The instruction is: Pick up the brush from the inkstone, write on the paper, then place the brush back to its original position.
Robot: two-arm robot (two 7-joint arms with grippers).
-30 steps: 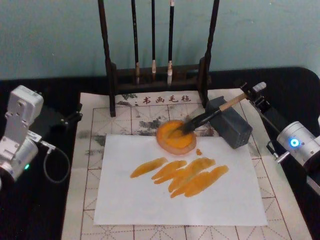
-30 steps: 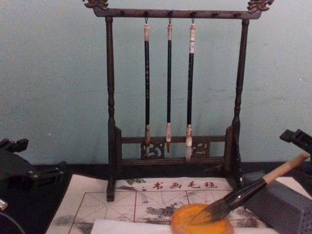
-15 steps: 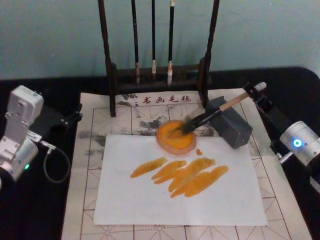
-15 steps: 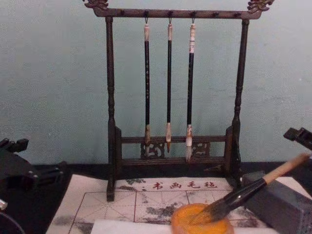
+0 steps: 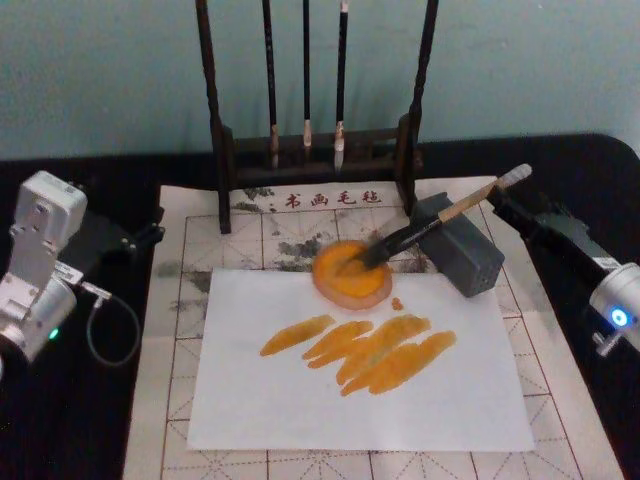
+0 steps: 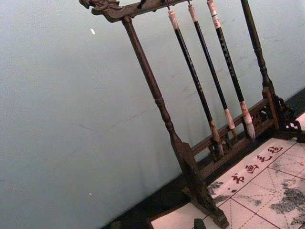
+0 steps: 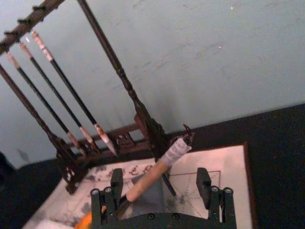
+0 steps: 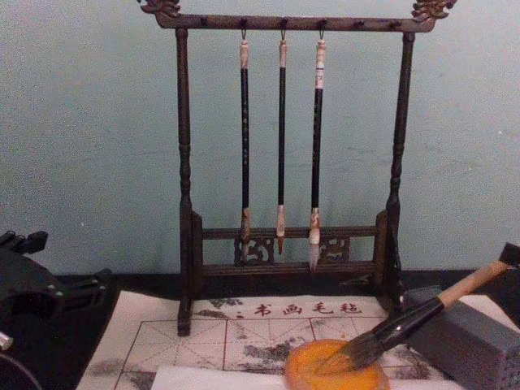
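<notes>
Orange strokes are already laid on the paper [image 5: 450,400]; the brush [image 5: 425,228] is propped with bristles in the inkstone [image 5: 350,275], handle slanting toward the spread-open, seemingly detached right gripper [image 7: 162,191]. Left gripper [image 5: 140,236] is parked.

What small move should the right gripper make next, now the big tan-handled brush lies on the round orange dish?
Probably draw the right gripper straight back: it is open, the tan-handled brush lies tuft-in-dish, and the white paper carries orange strokes.
</notes>
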